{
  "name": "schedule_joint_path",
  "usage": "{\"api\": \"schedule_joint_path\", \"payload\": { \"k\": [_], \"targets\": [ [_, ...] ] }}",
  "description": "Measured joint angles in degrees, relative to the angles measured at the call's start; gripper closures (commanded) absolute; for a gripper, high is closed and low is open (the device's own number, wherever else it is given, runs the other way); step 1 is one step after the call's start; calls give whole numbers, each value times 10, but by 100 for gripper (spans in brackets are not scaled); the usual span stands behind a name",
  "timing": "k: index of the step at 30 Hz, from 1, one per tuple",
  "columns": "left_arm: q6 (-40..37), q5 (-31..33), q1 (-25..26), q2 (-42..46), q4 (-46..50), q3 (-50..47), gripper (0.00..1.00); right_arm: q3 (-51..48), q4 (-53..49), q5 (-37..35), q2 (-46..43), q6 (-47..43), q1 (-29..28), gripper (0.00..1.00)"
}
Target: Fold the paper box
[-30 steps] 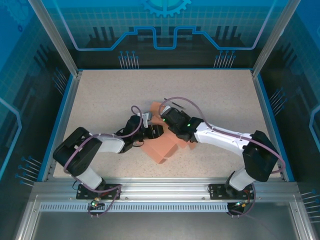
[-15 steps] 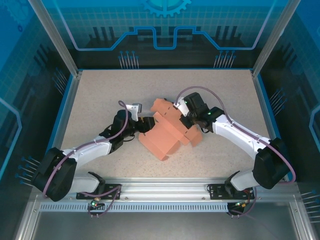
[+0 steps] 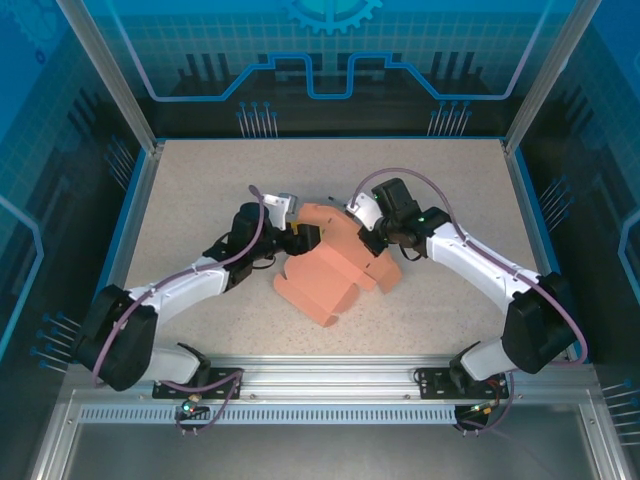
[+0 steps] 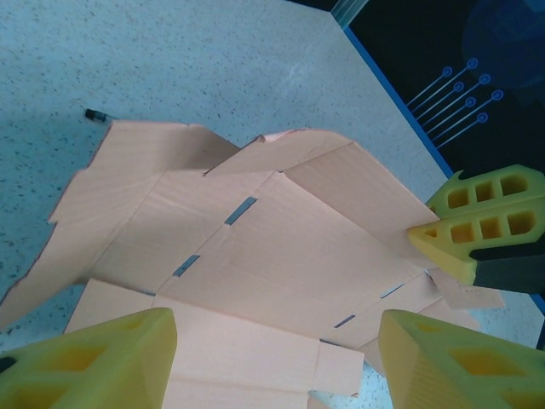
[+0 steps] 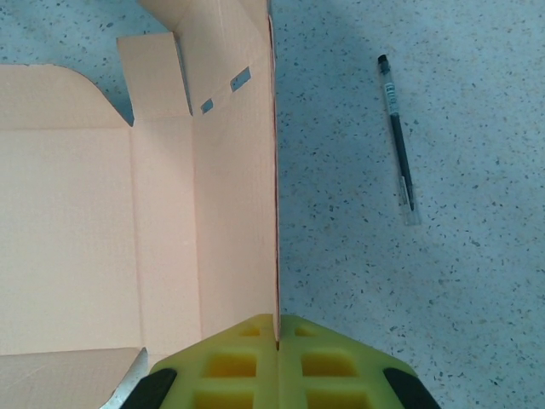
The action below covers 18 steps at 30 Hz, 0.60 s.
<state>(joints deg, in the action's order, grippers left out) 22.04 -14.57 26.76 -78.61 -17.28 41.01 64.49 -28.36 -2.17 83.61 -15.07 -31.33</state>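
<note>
The paper box is a salmon-pink die-cut sheet lying partly unfolded mid-table, flaps sticking out on several sides. My right gripper is shut on the sheet's right edge; in the right wrist view the yellow pads pinch a raised panel that stands upright on its edge. My left gripper hovers at the sheet's back left corner. In the left wrist view its jaws stand wide open above the creased panels, with nothing between them. The right gripper's fingers show at the sheet's far side.
A thin dark pen lies on the speckled table to the right of the gripped panel; its tip peeks out beyond the sheet. A blue rim and metal posts border the table.
My left gripper has swung back in over the sheet's back left corner with its jaws spreading wider. The right gripper keeps its pinch, and the sheet has shifted slightly.
</note>
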Motion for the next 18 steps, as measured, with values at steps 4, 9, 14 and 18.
{"api": "schedule_joint_path", "payload": {
  "k": [4, 9, 14, 18],
  "targets": [
    [0, -21, -9, -22, -1, 4, 33, 0, -2, 8, 0, 0, 0, 100],
    [0, -49, -25, -46, -10, 15, 33, 0, -4, 11, 0, 0, 0, 100],
    [0, -69, -43, -48, -14, 17, 33, 5, -17, 6, 0, 0, -2, 100],
    [0, -85, -63, -48, -15, 17, 33, 28, -29, -3, 2, -4, -9, 100]
  ]
}}
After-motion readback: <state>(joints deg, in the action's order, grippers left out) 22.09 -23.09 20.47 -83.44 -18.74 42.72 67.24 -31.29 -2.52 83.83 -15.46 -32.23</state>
